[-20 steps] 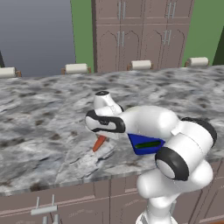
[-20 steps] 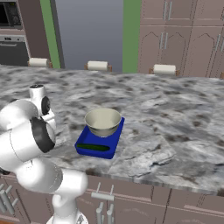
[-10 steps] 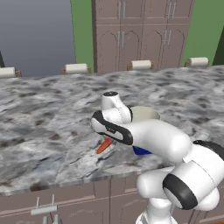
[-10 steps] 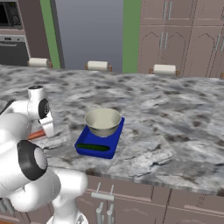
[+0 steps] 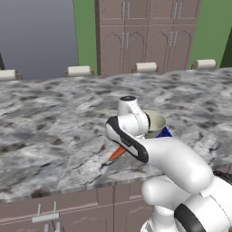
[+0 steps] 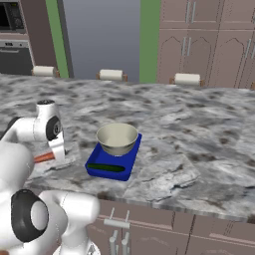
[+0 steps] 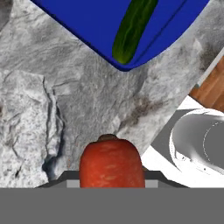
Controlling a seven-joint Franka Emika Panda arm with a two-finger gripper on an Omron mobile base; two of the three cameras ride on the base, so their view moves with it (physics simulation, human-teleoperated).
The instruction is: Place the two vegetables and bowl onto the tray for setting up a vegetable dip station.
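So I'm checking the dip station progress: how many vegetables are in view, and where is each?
2. The cucumber lies on the tray, in front of the bowl. The carrot is in the claw, over the counter beside the tray.

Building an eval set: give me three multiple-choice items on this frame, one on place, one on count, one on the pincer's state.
1. Where does the green vegetable lie?
A. in the bowl
B. on the tray
C. on the counter

2. How many task items are on the tray?
A. two
B. none
C. three

3. What is the pincer doing?
A. open, empty
B. shut on the bowl
C. holding the carrot

B: green vegetable lies on the tray.
A: it and the bowl.
C: the carrot sits in the pincer.
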